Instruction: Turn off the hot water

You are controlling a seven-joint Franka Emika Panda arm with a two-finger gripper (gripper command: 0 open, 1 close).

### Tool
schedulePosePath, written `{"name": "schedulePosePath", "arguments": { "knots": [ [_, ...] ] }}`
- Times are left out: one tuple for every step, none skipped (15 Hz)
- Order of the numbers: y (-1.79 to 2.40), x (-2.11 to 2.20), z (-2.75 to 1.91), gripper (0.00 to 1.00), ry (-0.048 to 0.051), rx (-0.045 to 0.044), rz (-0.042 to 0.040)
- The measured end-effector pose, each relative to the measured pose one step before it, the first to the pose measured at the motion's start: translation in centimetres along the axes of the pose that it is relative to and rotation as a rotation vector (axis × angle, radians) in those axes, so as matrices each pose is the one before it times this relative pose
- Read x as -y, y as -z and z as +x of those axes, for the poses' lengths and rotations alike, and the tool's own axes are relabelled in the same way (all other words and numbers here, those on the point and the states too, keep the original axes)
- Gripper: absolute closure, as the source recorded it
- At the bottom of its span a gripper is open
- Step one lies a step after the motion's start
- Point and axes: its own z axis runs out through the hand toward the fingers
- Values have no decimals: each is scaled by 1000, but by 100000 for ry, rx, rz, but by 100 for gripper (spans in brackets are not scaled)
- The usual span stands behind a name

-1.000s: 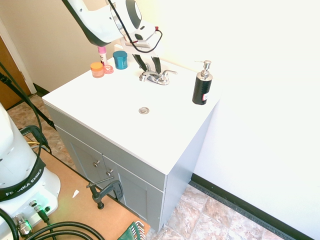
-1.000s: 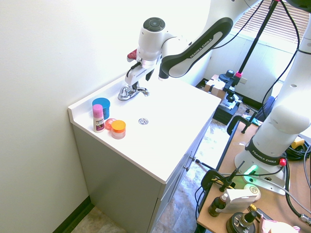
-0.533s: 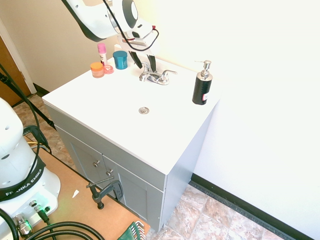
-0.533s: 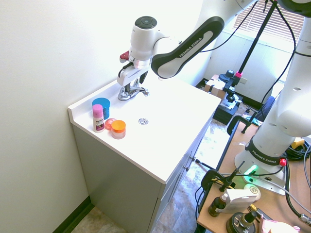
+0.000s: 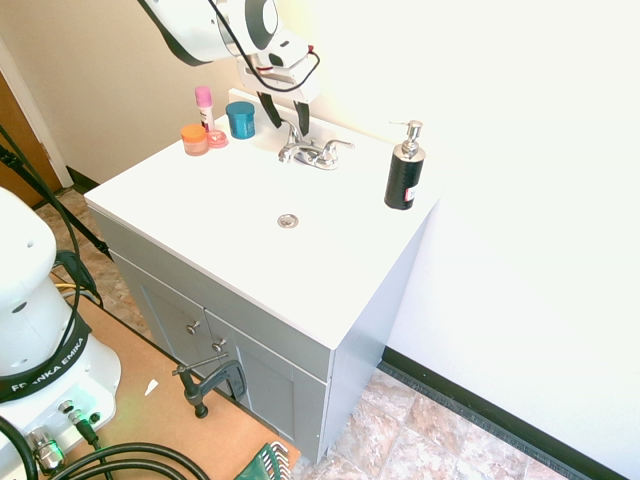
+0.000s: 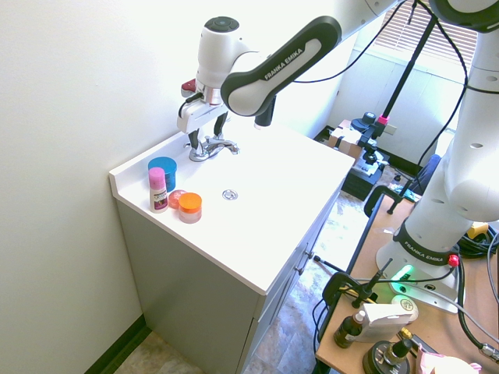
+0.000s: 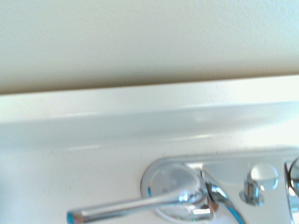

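No stream of hot water shows at the chrome faucet (image 5: 312, 152) at the back of the white vanity top (image 5: 230, 200). Its left lever (image 5: 289, 155) sits on the side of the cups; the wrist view shows this left lever (image 7: 135, 208) lying level, close to the backsplash. My gripper (image 5: 287, 122) is open just above that lever, one dark finger on either side, and I cannot tell if they touch it. From the other side, the gripper (image 6: 207, 134) hangs over the faucet (image 6: 210, 147).
A black soap dispenser (image 5: 405, 170) stands right of the faucet. Left of it are a teal cup (image 5: 240, 118), a pink-capped bottle (image 5: 204, 104) and an orange jar (image 5: 194, 138). The drain (image 5: 288, 220) lies in front, and the wall is right behind.
My gripper has slid from over the spout toward the cup side and slightly back toward the wall, still open. The faucet levers look unchanged.
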Motion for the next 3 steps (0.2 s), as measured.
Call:
{"name": "schedulePosePath", "arguments": {
  "knots": [
    [312, -1671, 552, 0, 1738, 3249, -1772],
    [309, -1975, 572, 0, 1199, 1978, -1168],
    [320, -1911, 445, 0, 1011, 1359, -384]
  ]
}}
